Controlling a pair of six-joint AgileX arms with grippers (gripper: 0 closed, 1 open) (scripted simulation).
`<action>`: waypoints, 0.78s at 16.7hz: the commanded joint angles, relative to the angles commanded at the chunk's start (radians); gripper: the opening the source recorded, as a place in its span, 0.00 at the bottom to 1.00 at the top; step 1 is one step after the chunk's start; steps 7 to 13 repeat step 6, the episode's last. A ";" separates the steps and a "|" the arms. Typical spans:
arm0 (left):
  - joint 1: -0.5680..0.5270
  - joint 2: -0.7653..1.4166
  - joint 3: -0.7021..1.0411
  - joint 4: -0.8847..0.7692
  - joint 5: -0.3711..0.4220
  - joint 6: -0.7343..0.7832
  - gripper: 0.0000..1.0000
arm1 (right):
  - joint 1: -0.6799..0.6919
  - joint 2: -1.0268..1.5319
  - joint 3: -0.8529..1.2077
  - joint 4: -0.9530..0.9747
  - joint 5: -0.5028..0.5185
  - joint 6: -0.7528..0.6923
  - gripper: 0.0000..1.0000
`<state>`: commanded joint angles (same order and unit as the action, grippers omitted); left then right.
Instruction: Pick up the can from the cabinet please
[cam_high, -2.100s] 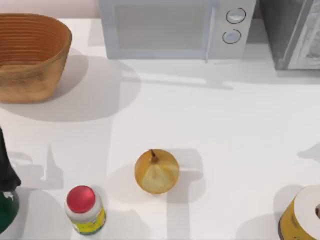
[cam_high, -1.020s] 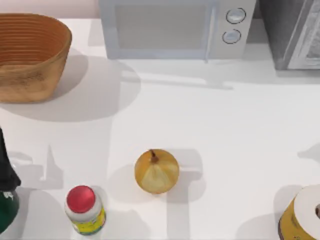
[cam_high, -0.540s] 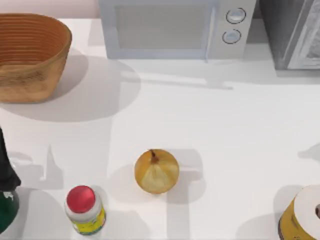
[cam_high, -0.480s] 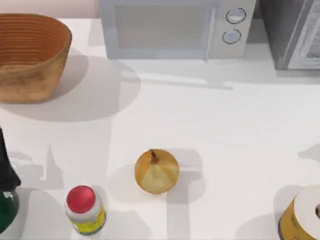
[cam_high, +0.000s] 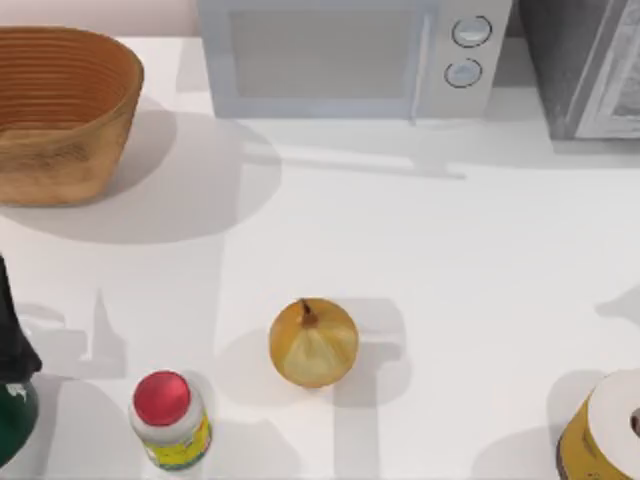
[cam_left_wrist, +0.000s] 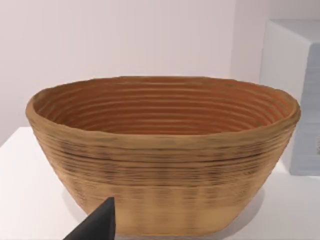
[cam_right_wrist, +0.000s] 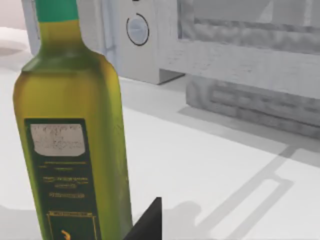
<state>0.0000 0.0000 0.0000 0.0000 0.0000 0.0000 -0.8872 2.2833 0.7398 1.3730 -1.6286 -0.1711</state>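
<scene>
The left arm's jaws are pointed at a woven brown wicker basket (cam_left_wrist: 162, 155), which stands directly ahead of them on the white surface (cam_high: 420, 260). The right arm's jaws are faced by a tall yellow-green glass oil bottle with a green cap (cam_right_wrist: 72, 130), close in front of them, with the grey cabinet (cam_right_wrist: 250, 75) well beyond it and a white microwave (cam_right_wrist: 137, 45) beside that. Whether either pair of jaws is open or closed cannot be told, and nothing is seen to be held.

The step in hand is judged to be the approach to the cabinet. It is best made by the right arm, the bottle being skirted rather than brushed, since so tall a thing is easily toppled. The jaws should be levelled with the cabinet's opening before anything is reached for.

The cabinet's inside is hidden, so where the can sits cannot be told. A yellow cylinder with a white top (cam_high: 605, 430) is cut off at the top view's edge; whether it is a can cannot be made out.
</scene>
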 joint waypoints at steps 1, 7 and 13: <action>0.000 0.000 0.000 0.000 0.000 0.000 1.00 | 0.000 0.000 0.000 0.000 0.000 0.000 1.00; 0.000 0.000 0.000 0.000 0.000 0.000 1.00 | 0.000 0.000 0.000 0.000 0.000 0.000 1.00; 0.000 0.000 0.000 0.000 0.000 0.000 1.00 | 0.000 0.000 0.000 0.000 0.000 0.000 1.00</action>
